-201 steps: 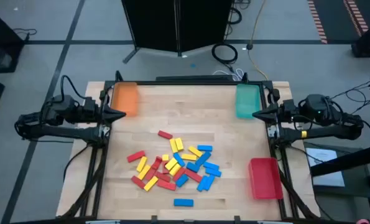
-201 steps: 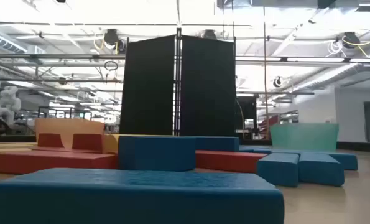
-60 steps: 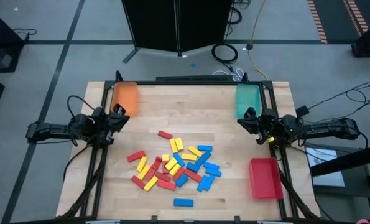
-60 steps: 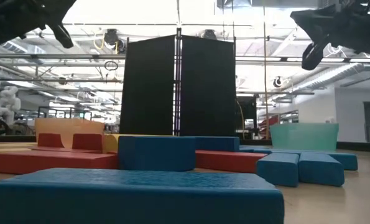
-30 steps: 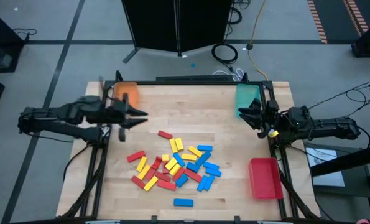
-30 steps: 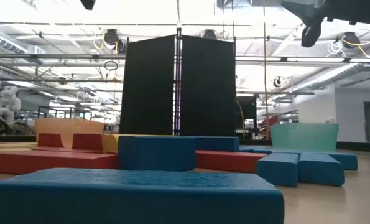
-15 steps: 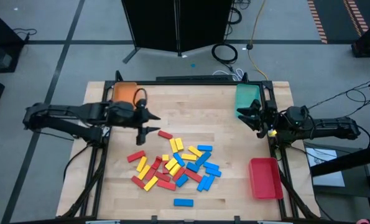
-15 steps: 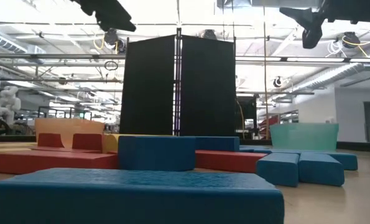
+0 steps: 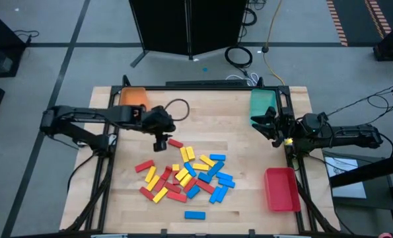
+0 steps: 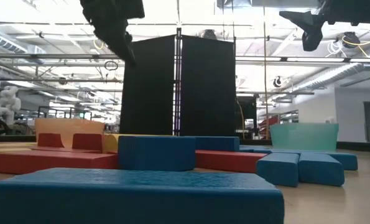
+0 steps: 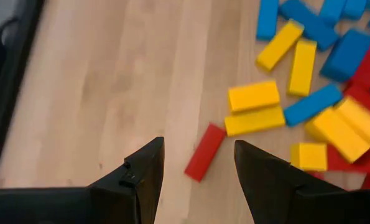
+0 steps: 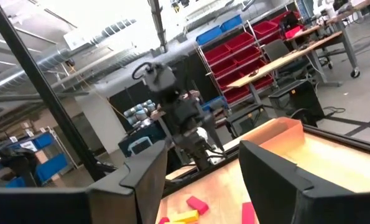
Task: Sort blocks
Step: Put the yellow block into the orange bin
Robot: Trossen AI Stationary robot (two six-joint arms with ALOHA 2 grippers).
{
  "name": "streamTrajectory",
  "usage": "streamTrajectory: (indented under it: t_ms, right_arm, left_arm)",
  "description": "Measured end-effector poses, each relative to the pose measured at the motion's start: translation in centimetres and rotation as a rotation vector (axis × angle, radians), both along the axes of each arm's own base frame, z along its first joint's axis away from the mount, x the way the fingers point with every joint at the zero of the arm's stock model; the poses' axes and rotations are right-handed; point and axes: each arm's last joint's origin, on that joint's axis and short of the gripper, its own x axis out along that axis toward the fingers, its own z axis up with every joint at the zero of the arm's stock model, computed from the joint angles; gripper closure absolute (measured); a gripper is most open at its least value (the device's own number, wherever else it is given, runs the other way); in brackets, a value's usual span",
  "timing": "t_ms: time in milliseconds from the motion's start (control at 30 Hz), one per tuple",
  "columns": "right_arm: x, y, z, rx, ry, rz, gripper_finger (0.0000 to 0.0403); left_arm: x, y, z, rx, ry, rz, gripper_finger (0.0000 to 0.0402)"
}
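Overhead, left gripper (image 9: pixel 160 144) hangs released above a lone red block (image 9: pixel 176 143), at the pile's (image 9: pixel 186 175) 11 o'clock. Right gripper (image 9: pixel 265 123), released, waits beside the teal tray (image 9: pixel 261 100). No readable writing.

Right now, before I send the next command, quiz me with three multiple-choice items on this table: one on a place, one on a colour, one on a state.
1. Where is the left gripper?
A. parked at the table's left edge
B. above the lone red block at the far side of the pile
C. over the red tray

2. What colour is the block lying alone at the near side of the pile?
A. blue
B. yellow
C. red

3. How do the left gripper's fingers stand?
A. shut on a block
B. open and empty
C. shut and empty

Answers:
1 B: the high view puts it beside that red block.
2 A: it is blue.
3 B: the left wrist view shows the red block on the table below, between the open fingers, not held.
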Motion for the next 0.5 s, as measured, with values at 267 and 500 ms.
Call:
streamTrajectory:
  t_ms: [267, 500]
  right_arm:
    - [0.0, 0.1, -0.1, -0.002, 0.015, 0.025, 0.0209]
    - [0.1, 0.2, -0.4, -0.005, 0.043, 0.065, 0.0209]
  left_arm:
    - [1.9, 0.2, -1.9, 0.074, 0.064, -0.218, 0.0210]
    - [3.4, 0.3, -4.0, 0.047, 0.122, -0.232, 0.0210]
